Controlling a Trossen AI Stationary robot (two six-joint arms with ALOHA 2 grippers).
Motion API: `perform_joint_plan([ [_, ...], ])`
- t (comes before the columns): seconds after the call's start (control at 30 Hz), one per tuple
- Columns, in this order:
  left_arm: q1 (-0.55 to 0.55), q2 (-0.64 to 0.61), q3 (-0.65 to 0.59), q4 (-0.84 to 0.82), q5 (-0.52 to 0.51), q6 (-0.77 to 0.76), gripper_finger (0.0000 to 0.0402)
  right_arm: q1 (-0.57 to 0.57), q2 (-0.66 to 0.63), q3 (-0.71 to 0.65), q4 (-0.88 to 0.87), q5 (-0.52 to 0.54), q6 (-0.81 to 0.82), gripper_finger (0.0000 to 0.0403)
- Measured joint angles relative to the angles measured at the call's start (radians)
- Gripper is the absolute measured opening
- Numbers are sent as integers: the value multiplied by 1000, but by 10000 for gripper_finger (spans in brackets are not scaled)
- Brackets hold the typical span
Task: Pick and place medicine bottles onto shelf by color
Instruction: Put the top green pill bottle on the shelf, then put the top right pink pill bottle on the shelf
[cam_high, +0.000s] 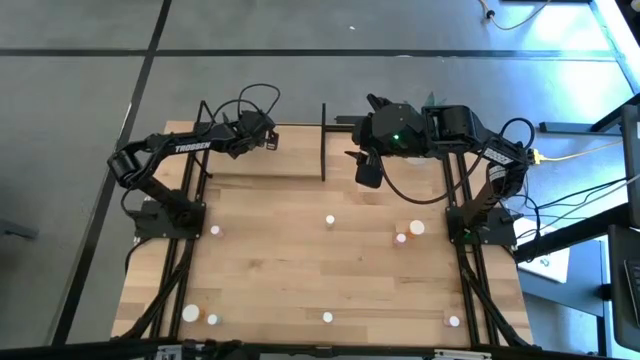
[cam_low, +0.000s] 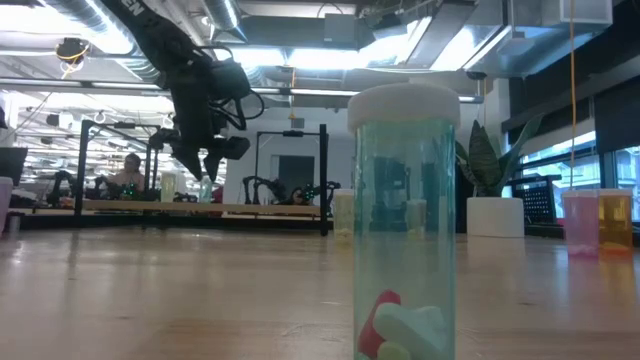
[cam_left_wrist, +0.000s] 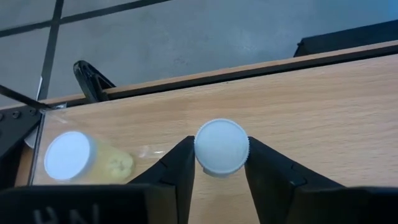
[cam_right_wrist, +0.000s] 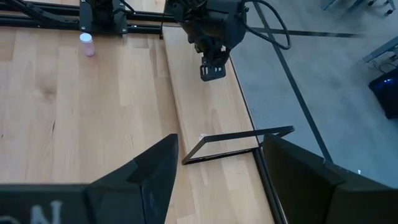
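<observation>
So progress looks early-ish. The left gripper (cam_left_wrist: 219, 171) is out over the shelf (cam_high: 262, 168) at the far edge of the tabletop (cam_high: 300, 270), and its jaws sit on either side of a white-capped bottle (cam_left_wrist: 221, 147), right up against the cap. I can't tell if they're still squeezing it or just letting go. Just beside it on the shelf stands a yellowish bottle (cam_left_wrist: 84, 157), so I'd guess one is placed and this one is being placed.

Lots left though: the overhead view shows bottles scattered around the tabletop, a pink one (cam_high: 215, 231) near the left arm's base, a white one (cam_high: 329, 221) in the middle, a reddish one (cam_high: 400, 239) and more along the near edge.

The right gripper (cam_right_wrist: 214, 165) hovers near the shelf's black end bar (cam_high: 323, 140), jaws well apart, nothing between them.

The bottle between the left jaws is upright, cap facing the wrist camera, so its long axis runs vertical, as far as I can judge.
</observation>
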Motion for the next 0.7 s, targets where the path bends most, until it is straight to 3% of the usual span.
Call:
perform_joint_plan([
  [0.7, 0, 0, 0, -19, -4, -6, 194, 0, 0, 0, 0, 0, -3, 236],
])
